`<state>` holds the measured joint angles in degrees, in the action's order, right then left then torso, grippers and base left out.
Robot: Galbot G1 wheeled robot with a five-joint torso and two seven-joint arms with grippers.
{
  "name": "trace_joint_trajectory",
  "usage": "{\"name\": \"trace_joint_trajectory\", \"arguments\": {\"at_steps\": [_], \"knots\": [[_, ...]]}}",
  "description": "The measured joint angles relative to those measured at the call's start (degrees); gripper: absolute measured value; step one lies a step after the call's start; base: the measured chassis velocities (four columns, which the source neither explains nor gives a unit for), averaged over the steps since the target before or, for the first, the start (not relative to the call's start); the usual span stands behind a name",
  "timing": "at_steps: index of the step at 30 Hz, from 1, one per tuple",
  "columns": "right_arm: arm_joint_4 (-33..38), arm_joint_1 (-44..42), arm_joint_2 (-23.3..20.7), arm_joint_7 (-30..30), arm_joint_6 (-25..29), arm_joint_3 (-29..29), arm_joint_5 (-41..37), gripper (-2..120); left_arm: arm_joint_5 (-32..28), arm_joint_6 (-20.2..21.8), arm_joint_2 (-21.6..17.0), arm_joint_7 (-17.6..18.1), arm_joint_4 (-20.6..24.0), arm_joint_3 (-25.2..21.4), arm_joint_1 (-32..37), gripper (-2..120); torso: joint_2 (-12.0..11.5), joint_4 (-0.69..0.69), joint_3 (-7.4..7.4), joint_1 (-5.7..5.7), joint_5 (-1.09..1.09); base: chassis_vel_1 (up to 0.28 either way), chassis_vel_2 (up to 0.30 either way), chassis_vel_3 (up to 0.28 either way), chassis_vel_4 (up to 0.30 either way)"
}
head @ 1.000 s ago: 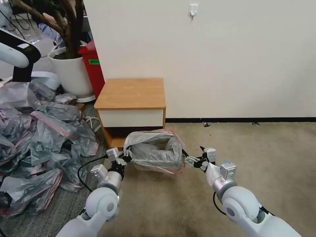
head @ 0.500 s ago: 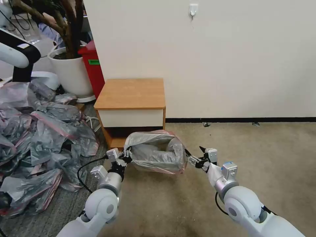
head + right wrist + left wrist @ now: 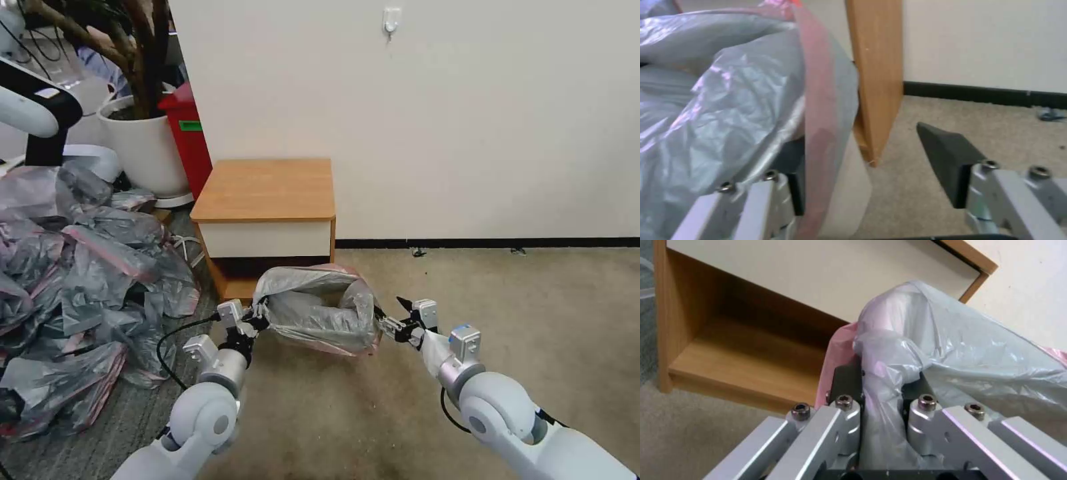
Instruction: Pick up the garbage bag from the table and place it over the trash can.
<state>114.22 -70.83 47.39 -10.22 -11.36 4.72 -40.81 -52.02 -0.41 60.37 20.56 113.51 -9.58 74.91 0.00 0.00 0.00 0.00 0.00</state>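
Note:
The grey garbage bag point(image 3: 313, 310) with its pink band is held open between my grippers above the carpet, just in front of the wooden table point(image 3: 267, 187). My left gripper point(image 3: 259, 315) is shut on a fold of the bag's left rim; the left wrist view shows the bag point(image 3: 960, 350) bunched in the left gripper point(image 3: 882, 373). My right gripper point(image 3: 392, 315) is open at the bag's right side. In the right wrist view the right gripper point(image 3: 862, 140) has one finger behind the pink band of the bag point(image 3: 729, 100), inside its rim. Its other finger point(image 3: 947, 156) is free.
A big heap of similar grey-pink bags point(image 3: 80, 280) covers the floor on the left. A white plant pot point(image 3: 143, 147) and a red bin point(image 3: 190, 140) stand behind it. Open carpet point(image 3: 533, 320) stretches to the right, up to the wall.
My right arm has swung slightly outward and its gripper has shifted a little. The bag's right edge now bulges further toward it. The left gripper has kept its hold.

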Motion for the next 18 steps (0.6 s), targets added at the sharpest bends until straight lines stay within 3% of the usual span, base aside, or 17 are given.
{"name": "trace_joint_trajectory", "arguments": {"at_steps": [16,18], "knots": [[-3.57,2.07,-0.35,2.44,2.05,-2.06,-0.22,0,0.03,0.04,-0.35,-0.38,-0.46,0.34,-0.65,9,0.0,0.0,0.0,0.0,0.0,0.0,0.0,0.0,0.0],[-3.75,2.13,-0.31,2.44,2.18,-2.09,-0.22,0,0.03,0.04,-0.37,-0.41,-0.48,0.34,-0.65,9,0.0,0.0,0.0,0.0,0.0,0.0,0.0,0.0,0.0]]}}
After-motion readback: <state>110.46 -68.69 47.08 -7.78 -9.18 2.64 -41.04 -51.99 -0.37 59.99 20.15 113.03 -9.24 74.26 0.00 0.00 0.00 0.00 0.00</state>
